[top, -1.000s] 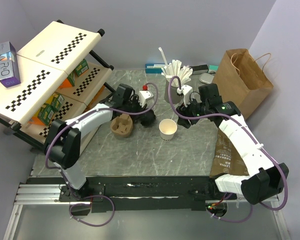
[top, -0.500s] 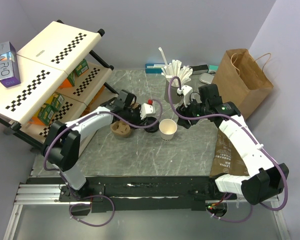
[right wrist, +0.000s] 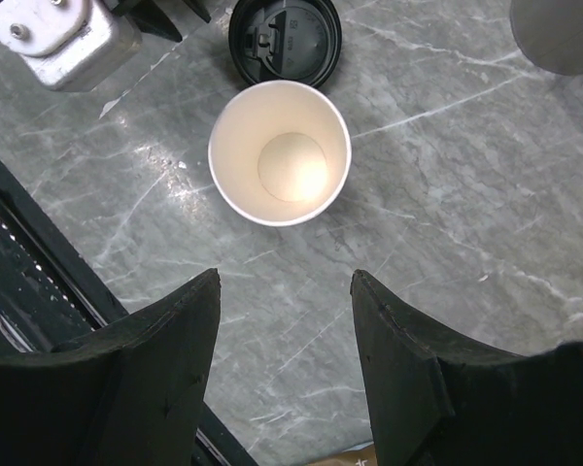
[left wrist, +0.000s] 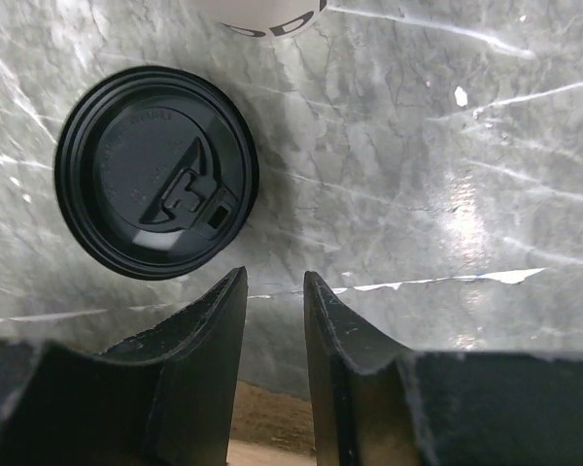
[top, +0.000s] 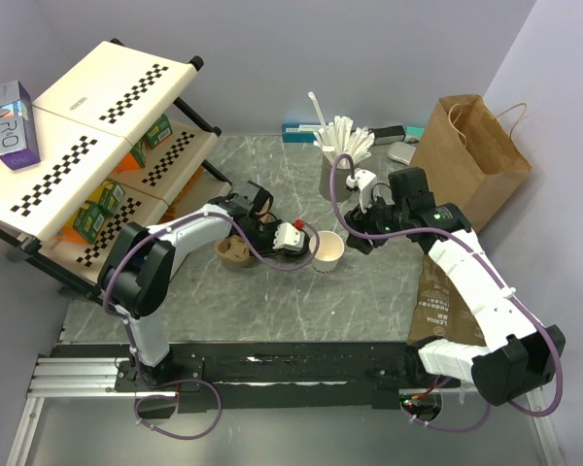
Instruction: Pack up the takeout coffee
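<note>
You have bare table (top: 272,291) between the white paper cup (right wrist: 280,153) and the near edge. The cup stands upright mid-table, and the black lid (left wrist: 157,184) lies flat just beside it. Your left gripper (left wrist: 274,282) is slightly parted and empty, near the lid. Your right gripper (right wrist: 284,282) is spread wide and empty, near the cup. You count one cup, one lid, one pulp carrier (top: 236,252) and one paper bag (top: 471,155).

Beside the cup (right wrist: 279,152), lid (right wrist: 285,34) and left tool (left wrist: 274,282) crowd one side; elsewhere open marble (right wrist: 447,194).

Left arm (top: 180,231) and right arm (top: 471,272) reach inward, wrists tilted down. Left fingers (left wrist: 209,340) stand narrowly parted, empty. Right fingers (right wrist: 165,340) spread wide, empty.
</note>
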Controlling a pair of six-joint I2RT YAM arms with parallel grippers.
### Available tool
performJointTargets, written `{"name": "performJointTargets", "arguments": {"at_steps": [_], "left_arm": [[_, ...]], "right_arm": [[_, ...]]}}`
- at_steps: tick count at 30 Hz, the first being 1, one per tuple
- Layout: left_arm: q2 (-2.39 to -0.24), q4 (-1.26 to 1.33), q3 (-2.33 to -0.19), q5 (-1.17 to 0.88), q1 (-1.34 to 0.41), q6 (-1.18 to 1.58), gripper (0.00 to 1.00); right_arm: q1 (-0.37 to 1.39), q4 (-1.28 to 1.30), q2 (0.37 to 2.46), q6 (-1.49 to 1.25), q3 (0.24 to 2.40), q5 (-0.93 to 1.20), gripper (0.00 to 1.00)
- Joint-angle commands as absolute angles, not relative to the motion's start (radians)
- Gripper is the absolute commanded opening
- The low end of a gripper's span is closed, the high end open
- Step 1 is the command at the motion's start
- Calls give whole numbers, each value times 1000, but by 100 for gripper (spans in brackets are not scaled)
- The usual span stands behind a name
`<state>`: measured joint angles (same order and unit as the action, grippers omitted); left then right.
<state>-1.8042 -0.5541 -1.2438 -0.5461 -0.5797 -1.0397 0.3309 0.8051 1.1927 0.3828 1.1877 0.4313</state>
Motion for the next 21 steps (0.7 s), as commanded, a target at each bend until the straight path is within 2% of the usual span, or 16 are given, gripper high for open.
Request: {"name": "performJointTargets", "arguments": {"at_steps": [1,12,21], "left_arm": [[-1813,-552,-1296,-555,-594,-1138,36],[-1864,-620,-1353,-554,-607,-1215,38],[-1919,-594,-1388,-525,-617,-1247,35]], "right_arm": [[322,801,1160,380,1177,428,63],[314,793,1167,377,1184,429,63],[311,825,1172,390,1200,431,63]]}}
